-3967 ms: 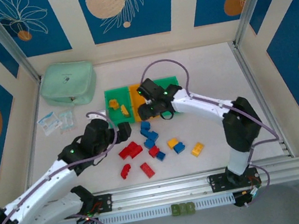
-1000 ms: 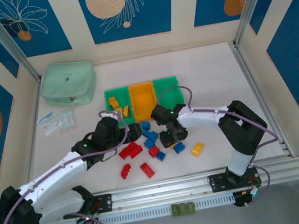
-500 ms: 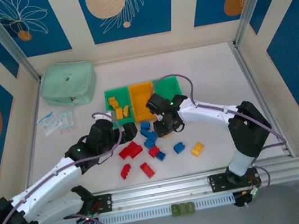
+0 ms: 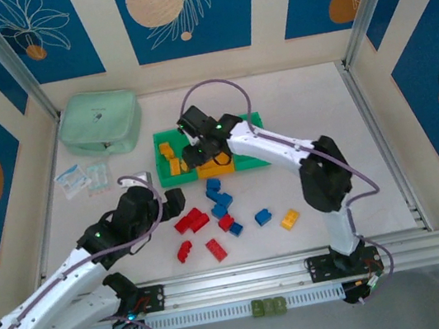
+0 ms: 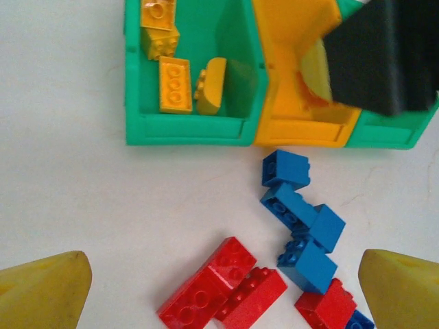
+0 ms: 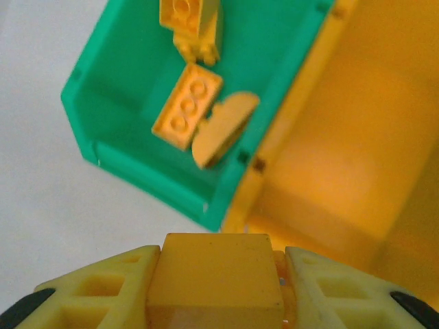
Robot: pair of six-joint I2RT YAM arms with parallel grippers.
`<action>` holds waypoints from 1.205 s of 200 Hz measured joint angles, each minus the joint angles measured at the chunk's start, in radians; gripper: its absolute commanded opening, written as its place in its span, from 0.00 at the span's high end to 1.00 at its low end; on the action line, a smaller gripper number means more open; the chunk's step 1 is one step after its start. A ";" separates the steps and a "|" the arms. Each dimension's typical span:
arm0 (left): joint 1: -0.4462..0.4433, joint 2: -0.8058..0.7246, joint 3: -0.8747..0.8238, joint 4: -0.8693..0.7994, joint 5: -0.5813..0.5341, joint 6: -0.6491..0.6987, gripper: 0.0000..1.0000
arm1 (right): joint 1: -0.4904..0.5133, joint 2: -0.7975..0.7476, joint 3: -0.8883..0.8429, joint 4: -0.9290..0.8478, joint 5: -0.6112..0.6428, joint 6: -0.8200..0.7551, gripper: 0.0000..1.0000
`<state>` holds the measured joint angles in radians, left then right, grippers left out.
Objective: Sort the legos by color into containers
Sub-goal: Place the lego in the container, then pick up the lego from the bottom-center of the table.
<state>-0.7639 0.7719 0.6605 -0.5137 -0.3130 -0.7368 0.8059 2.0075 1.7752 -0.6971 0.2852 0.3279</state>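
Right wrist: squarish yellow brick [image 6: 214,271]

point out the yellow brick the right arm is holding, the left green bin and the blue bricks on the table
held yellow brick [image 6: 216,274], right wrist view, its near face
left green bin [image 5: 185,129], left wrist view, its front wall
blue bricks [image 5: 288,209], left wrist view, top of the middle one

Blocked from above, open on the right.
The white right arm [image 4: 271,146] slants over the joined green and orange plastic bins [image 5: 185,130], its claw [image 4: 200,157] clamping a yellow brick [image 6: 216,274] above the left green and orange divider. Scattered red and blue studded bricks [image 4: 218,206] crowd the front approach. Bare white table [image 4: 318,99] lies to the right.
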 measured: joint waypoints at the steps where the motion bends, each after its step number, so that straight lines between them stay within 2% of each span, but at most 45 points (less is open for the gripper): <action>1: 0.000 -0.002 0.000 -0.003 -0.003 0.000 0.01 | 0.000 0.004 0.005 0.001 0.000 0.000 0.57; 31: 0.000 -0.040 -0.007 -0.047 -0.031 -0.007 0.01 | -0.002 0.178 0.210 0.002 0.015 -0.026 0.56; 72: 0.000 -0.050 -0.010 -0.056 -0.040 -0.006 0.01 | -0.018 0.399 0.526 -0.057 0.041 -0.061 0.31; 103: 0.000 -0.046 -0.010 -0.054 -0.040 -0.005 0.01 | -0.028 0.414 0.576 -0.107 0.052 -0.083 0.25; 128: 0.000 -0.023 -0.010 -0.042 -0.032 0.005 0.01 | -0.031 0.299 0.406 -0.082 0.048 -0.083 0.22; 169: 0.000 0.059 -0.009 0.009 0.022 0.032 0.01 | -0.030 -0.026 0.018 -0.054 0.039 -0.029 0.16; 202: 0.000 0.137 -0.004 0.090 0.098 0.057 0.01 | -0.040 -0.264 -0.219 -0.061 0.045 0.066 0.13; 241: -0.017 0.231 0.022 0.188 0.172 0.085 0.01 | -0.061 -0.462 -0.467 -0.150 0.085 0.219 0.11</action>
<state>-0.7807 1.0031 0.6823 -0.3256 -0.1410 -0.6514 0.7448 1.5459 1.3083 -0.8467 0.3702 0.5465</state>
